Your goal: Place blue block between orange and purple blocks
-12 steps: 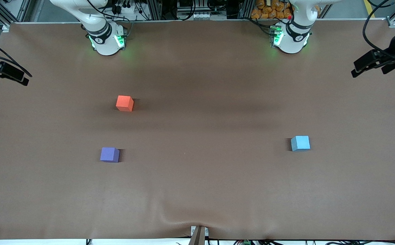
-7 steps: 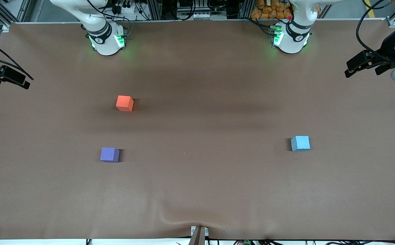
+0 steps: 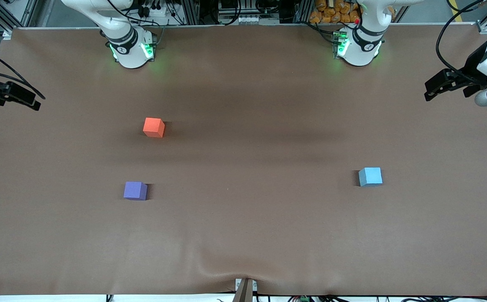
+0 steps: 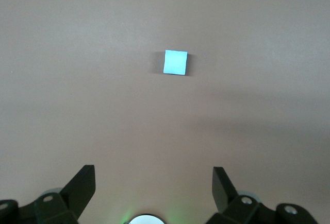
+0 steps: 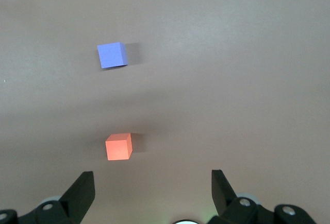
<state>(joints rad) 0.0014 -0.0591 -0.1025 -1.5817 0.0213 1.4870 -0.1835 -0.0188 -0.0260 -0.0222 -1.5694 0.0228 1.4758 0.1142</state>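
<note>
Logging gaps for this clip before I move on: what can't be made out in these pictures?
- Right hand: front view's edge cuts off its arm.
- Left hand: front view's edge cuts off part of its wrist.
- Blue block: left wrist view shows only its top face.
- Orange block, purple block: absent from left wrist view.
- Table: its end edges lie mostly outside the front view.

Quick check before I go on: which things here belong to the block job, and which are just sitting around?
Job:
- blue block, toward the left arm's end of the table
- orange block
- purple block, nearer the front camera than the orange one
- left pincer, open, nothing held
- right pincer, open, waiting

Just lying about:
- brown table cover; no other loose items on it
</note>
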